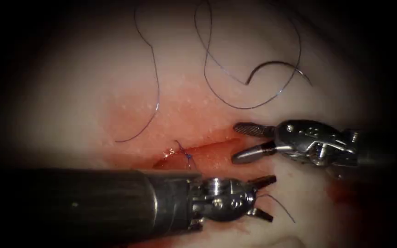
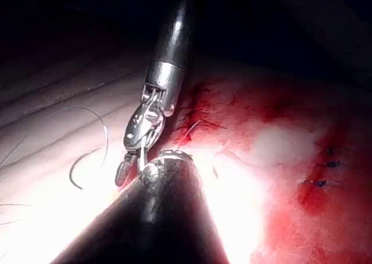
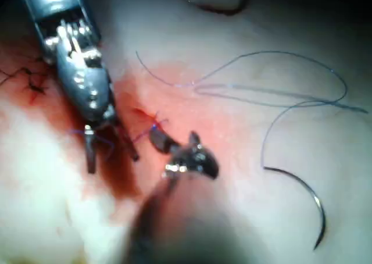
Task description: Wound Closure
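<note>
The curved needle (image 1: 274, 64) lies loose on the tissue (image 1: 70, 101) beyond and right of the cut (image 1: 207, 149), held by neither tool and not in the tissue; it also shows in the right wrist view as needle (image 3: 304, 192). Thread (image 1: 235, 98) runs from it in wide loops across the far tissue. A blue knotted stitch (image 1: 187, 156) sits at the cut's left end. My right tool (image 1: 244, 141) hovers open at the cut's right end, holding nothing. My left tool (image 1: 266, 197) is open just in front of the cut, a short thread end (image 1: 281, 209) beside its jaws, not gripped.
Red fluid (image 1: 194, 119) stains the tissue around the cut. Another thread strand (image 1: 155, 78) curls over the left side. Several earlier stitches (image 2: 328, 165) show in the left wrist view. The left tool's thick shaft (image 1: 93, 202) lies across the near side.
</note>
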### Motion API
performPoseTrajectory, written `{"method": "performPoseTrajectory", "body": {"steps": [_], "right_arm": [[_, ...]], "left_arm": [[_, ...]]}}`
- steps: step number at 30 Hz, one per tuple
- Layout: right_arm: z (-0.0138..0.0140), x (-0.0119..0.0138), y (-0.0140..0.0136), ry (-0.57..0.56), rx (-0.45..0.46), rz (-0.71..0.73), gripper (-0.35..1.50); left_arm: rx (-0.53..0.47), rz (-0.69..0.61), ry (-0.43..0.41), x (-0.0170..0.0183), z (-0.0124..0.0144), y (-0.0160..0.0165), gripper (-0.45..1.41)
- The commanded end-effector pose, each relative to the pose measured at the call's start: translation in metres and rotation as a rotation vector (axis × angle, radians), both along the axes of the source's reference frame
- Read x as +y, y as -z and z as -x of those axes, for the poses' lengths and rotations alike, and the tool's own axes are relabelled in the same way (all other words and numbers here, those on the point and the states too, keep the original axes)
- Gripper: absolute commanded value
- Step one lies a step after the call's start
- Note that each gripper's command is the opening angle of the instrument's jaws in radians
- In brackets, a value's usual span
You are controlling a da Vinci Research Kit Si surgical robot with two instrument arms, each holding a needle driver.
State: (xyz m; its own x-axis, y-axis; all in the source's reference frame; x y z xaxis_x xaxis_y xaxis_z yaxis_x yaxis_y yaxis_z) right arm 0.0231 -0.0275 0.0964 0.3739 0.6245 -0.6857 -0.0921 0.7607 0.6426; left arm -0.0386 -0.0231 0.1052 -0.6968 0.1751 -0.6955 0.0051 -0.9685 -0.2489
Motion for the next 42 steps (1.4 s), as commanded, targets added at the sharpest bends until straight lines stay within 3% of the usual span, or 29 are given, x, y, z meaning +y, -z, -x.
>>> {"method": "performPoseTrajectory", "body": {"steps": [1, 9, 14, 30, 42], "right_arm": [[-0.0007, 0.0000, -0.0003, 0.000, 0.002, 0.002, 1.30], [-0.0006, -0.0001, -0.0004, 0.001, 0.002, 0.003, 1.30], [-0.0006, -0.0003, -0.0006, 0.003, 0.002, 0.005, 1.30], [-0.0019, -0.0011, 0.0002, 0.019, 0.073, -0.014, 1.30], [-0.0047, -0.0021, 0.0005, 0.002, 0.155, -0.059, 1.33]], "left_arm": [[-0.005, -0.002, -0.003, 0.0003, 0.0003, -0.0001, -0.43], [-0.076, 0.035, 0.033, 0.0041, -0.0016, 0.0031, -0.45], [-0.067, 0.043, 0.048, 0.0061, -0.0040, 0.0039, -0.45], [-0.032, 0.059, 0.083, 0.0114, -0.0107, 0.0020, -0.45], [-0.029, 0.058, 0.093, 0.0120, -0.0114, 0.0023, -0.45]]}}
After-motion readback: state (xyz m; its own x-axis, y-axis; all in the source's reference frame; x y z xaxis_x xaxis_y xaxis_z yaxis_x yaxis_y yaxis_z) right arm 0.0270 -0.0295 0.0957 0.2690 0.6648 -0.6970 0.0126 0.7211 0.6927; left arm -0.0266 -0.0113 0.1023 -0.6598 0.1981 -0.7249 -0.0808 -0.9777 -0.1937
